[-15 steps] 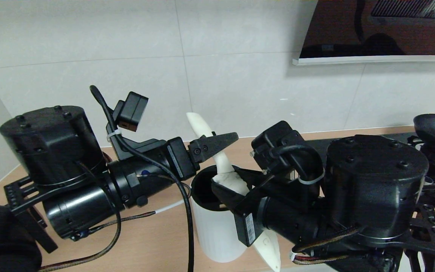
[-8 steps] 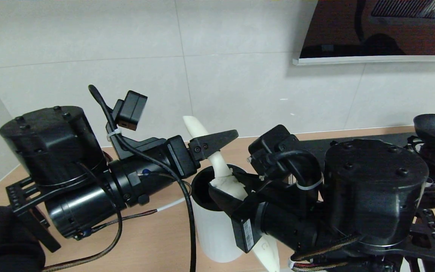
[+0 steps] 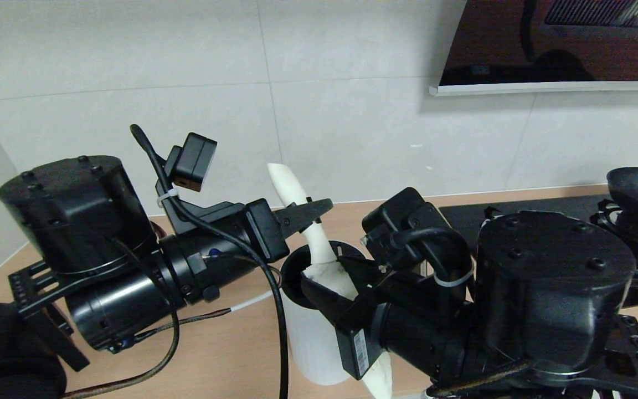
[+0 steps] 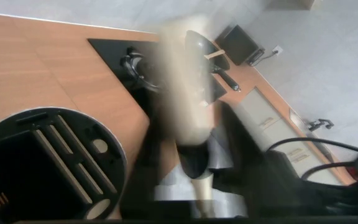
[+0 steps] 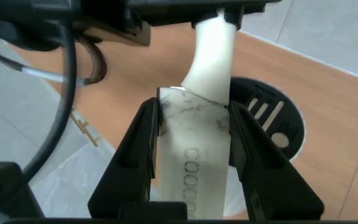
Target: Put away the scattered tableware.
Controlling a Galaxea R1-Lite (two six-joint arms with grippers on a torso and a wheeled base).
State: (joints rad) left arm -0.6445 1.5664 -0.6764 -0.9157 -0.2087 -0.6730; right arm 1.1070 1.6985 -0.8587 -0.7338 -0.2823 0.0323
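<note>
Two hands, one item, mid-transfer above the storage pot. Nearest: right hand [image 5: 194,112], jaws pressed against both edges of the broad flat part of the white utensil [image 3: 297,191], which runs on a slant from 11 o'clock down to 5 o'clock in the head view, its lower end hanging past the pot's near side. Next: white holder [image 3: 308,338], upright on the surface [image 3: 230,354] at 6 o'clock, topped with a black slotted insert [image 4: 42,162]; the utensil crosses over its mouth, not yet inside any slot. Beyond: left hand [image 3: 310,213], reaching in from 9 o'clock, fingers apparently pinched on the narrow neck of the utensil just above the right hand. Farthest: black hob [image 3: 518,213] with a dark pan [image 3: 637,185] at 3 o'clock, tiled wall behind. Step, as judged: handover or joint steadying ahead of stowing. Next move likely calls for one hand to let go, the other to stand the utensil upright and lower it into an opening in the insert.
</note>
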